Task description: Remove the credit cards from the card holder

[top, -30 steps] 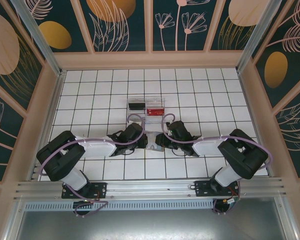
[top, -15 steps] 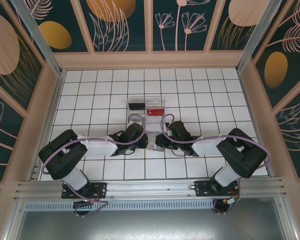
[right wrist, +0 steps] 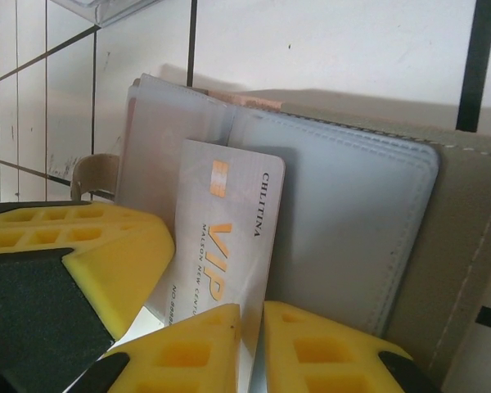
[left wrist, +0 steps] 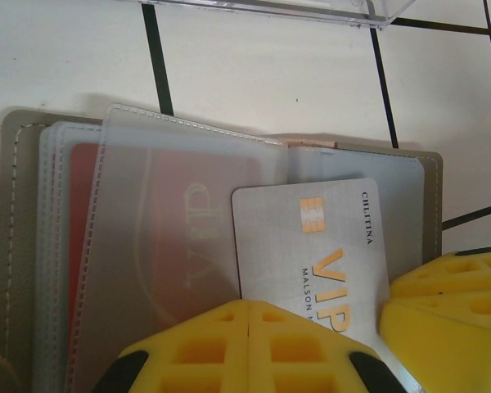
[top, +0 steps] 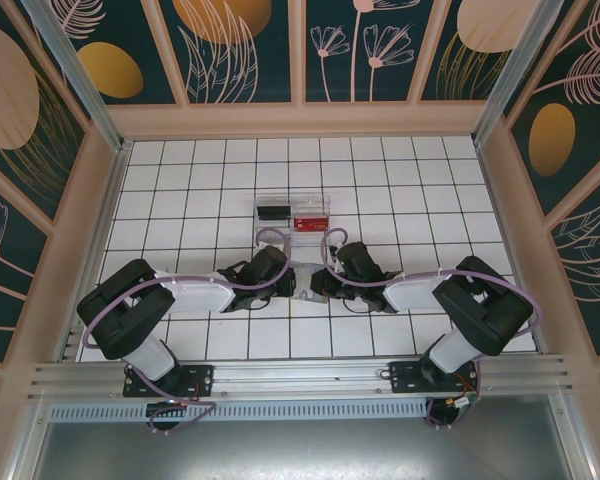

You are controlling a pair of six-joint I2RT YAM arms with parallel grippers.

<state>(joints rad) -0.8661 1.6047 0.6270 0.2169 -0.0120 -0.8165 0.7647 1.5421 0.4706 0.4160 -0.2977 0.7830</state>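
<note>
The grey card holder [left wrist: 12,246] lies open on the tiles, its clear sleeves fanned out. A red credit card [left wrist: 172,221] sits inside one sleeve. A silver VIP credit card [right wrist: 229,229] sticks partway out of a sleeve, and my right gripper [right wrist: 252,344] is part open at its near edge. My left gripper [left wrist: 250,327] is shut, its yellow tips resting over the sleeves' near edge beside the silver card [left wrist: 311,246]. What lies under them is hidden. In the top view both grippers, left [top: 292,283] and right [top: 315,285], meet over the holder [top: 304,291].
A clear plastic tray [top: 325,200] holding a black and a red item stands just beyond the holder. Its edge shows at the top of the left wrist view [left wrist: 270,8]. White tiled floor surrounds everything, ringed by wooden walls.
The right arm has edged slightly left toward the holder. The left arm has stayed put.
</note>
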